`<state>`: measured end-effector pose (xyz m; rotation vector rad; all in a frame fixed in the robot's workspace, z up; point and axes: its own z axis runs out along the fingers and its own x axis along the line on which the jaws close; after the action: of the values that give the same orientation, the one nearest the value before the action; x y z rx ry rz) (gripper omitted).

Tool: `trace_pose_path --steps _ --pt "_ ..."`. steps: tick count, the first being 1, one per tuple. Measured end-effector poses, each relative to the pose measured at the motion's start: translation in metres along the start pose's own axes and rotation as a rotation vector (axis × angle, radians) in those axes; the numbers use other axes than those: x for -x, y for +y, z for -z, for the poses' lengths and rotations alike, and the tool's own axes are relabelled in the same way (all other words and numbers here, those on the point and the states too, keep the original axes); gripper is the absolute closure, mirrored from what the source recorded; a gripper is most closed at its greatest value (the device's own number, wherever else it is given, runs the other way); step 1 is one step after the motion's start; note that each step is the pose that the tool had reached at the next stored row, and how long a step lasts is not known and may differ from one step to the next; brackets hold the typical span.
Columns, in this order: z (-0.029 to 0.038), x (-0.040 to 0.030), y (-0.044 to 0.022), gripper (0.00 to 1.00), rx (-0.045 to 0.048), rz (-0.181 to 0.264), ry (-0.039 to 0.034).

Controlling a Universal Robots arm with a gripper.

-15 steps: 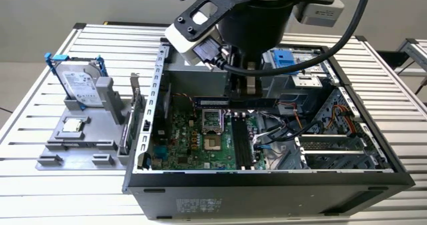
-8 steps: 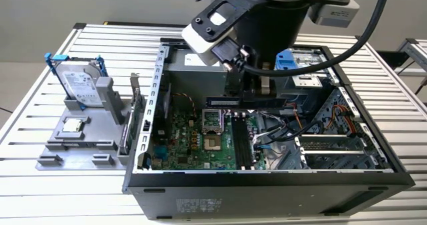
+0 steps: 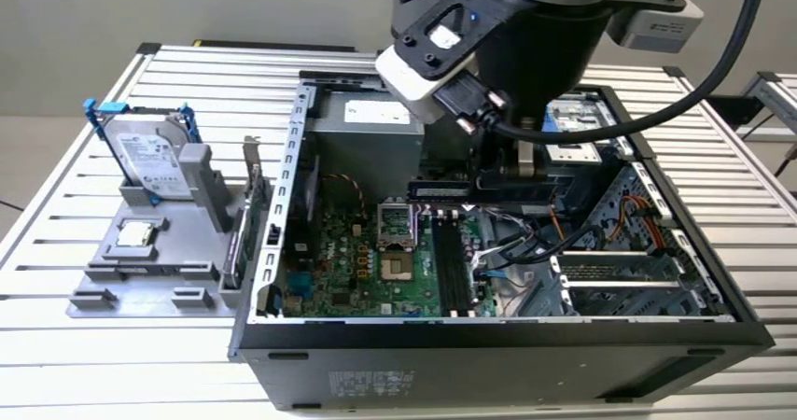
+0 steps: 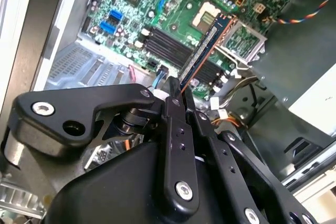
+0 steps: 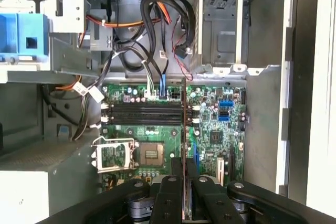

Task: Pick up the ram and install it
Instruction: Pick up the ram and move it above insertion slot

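The ram [image 4: 205, 51] is grasped by the gripper [image 4: 178, 88], whose fingers are clenched on its two flat faces. Most of the stick juts out past the fingertips. It is held in the air inside the open case [image 3: 498, 331], and it does not seem to touch anything else.

Below the gripper lies the motherboard [image 5: 220, 129]. The black memory slots [image 5: 146, 113] are seen there, just beside the processor socket [image 5: 149, 153], and all of them look empty. In both wrist views the stick appears to lie across the slots and not along them. A bundle of cables [image 5: 157, 19] hangs farther off, beyond the slots, and apart from the stick.

From this it is judged that the picking up is done and that the installing is in hand, at the stage where the stick is brought over its place. For the seating, the long contact edge would have to be turned until it runs along one slot. It would then have to be centred between the end clips and pressed straight down with even force. Whether the clips are open cannot be told.

In the exterior view the arm [image 3: 536, 28] is seen reaching down from above into the case, with the wrist pointed steeply downward. The case stands on a slatted metal surface [image 3: 50, 345].
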<state>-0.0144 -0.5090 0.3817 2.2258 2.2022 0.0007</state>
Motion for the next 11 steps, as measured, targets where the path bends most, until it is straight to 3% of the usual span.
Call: trace_pose_path --steps 8,11 --pt "-0.0001 -0.0002 0.0157 1.0 0.0 0.0 -0.0001" --pt "-0.0002 -0.0002 0.017 1.0 0.0 0.0 0.0"
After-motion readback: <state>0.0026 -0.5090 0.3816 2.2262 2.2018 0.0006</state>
